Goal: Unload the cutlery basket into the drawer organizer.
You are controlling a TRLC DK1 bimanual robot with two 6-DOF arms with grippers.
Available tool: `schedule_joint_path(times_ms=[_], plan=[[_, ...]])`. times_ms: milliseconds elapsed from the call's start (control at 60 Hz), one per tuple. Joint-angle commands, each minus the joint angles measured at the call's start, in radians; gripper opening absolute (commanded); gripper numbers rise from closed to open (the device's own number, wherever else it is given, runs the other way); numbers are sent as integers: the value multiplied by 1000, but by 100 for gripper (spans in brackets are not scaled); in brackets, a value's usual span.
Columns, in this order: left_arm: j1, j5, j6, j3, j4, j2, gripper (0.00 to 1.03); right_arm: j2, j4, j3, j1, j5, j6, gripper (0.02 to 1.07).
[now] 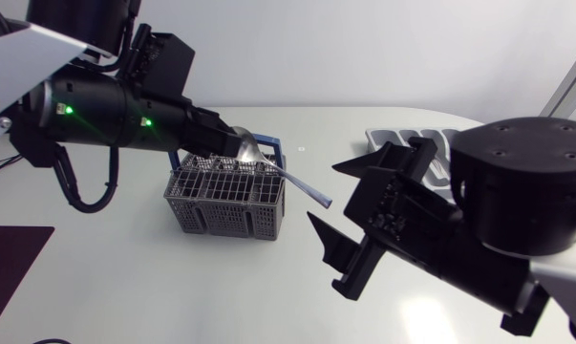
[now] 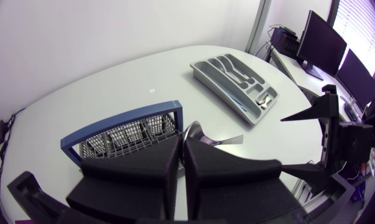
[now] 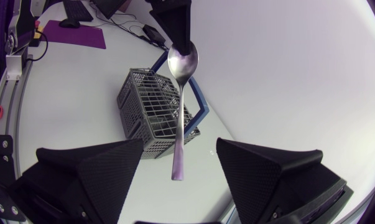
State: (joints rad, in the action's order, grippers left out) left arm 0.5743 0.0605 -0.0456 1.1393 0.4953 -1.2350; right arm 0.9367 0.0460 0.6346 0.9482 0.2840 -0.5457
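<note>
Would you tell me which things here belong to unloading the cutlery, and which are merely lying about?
For the job: spoon, gripped by the left hand; cutlery basket; drawer organizer; right hand, open.
Lying about: purple mat on the table.

Reads as a robotics lab, not a kitchen. Shows it in the left arm and right arm hung over a white counter, green status lights on the left. Adds a cutlery basket and drawer organizer there (household pieces, office-style furniture).
</note>
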Motion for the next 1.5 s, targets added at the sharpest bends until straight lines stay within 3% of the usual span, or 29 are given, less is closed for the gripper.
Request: schedule_joint_path(times_ms=[0,183,617,950,1133,1183,1400,1483], plan=[[10,29,-34,16,-17,-27,3,45,-31,33,9,9,24,84],[15,64,-40,31,-17,-47,3,152,-84,80,12,7,7,84],[19,81,-39,34,-8,-34,3,320,-149,155,1,-16,-5,47],[21,84,-34,36,8,-24,3,340,-173,143,-35,-32,-3,35],[24,84,-34,39,9,-24,3,349,-187,134,-62,-46,-7,34],[25,84,-33,39,9,-24,3,350,-186,132,-62,-49,-8,28],[25,90,-31,43,9,-23,3,363,-181,131,-63,-57,-8,19],[27,91,-30,43,9,-17,3,369,-178,129,-63,-57,-8,8]])
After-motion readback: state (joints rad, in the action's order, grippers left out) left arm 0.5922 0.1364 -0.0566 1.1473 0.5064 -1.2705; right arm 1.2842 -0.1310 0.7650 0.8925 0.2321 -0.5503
